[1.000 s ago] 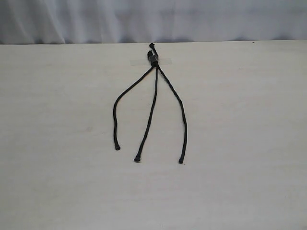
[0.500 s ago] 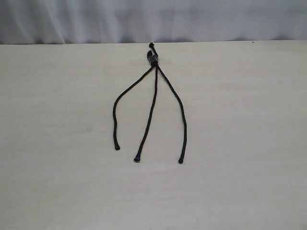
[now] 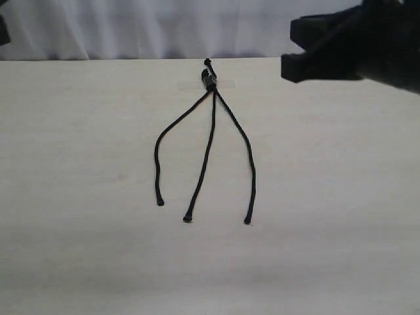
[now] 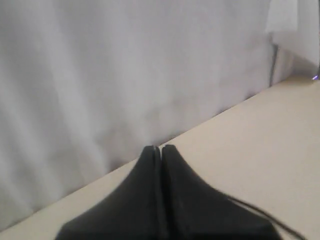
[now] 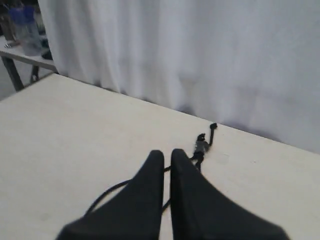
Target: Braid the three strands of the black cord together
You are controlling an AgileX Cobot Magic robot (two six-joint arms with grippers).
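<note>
Fingers [image 5: 145,200] of the right gripper [image 5: 167,153] are closed tip to tip with nothing between them. The left gripper [image 4: 159,148] is likewise pressed shut and empty. In the exterior view the right gripper [image 3: 293,50] hangs in the air over the far right of the pale table [image 3: 341,197], well apart from the rope. A white curtain [image 3: 131,29] hangs behind the table's far edge. The black cord [image 3: 209,80] lies flat near the middle of the far edge. Its three strands fan toward the camera, unbraided and apart: left strand [image 3: 157,151] bowed outward, middle strand [image 3: 209,151] nearly straight, right strand [image 3: 246,147] gently curved. A clear tape strip [image 3: 226,84] crosses the knotted end. Each strand ends in a small knobbed tip [image 3: 188,218].
</note>
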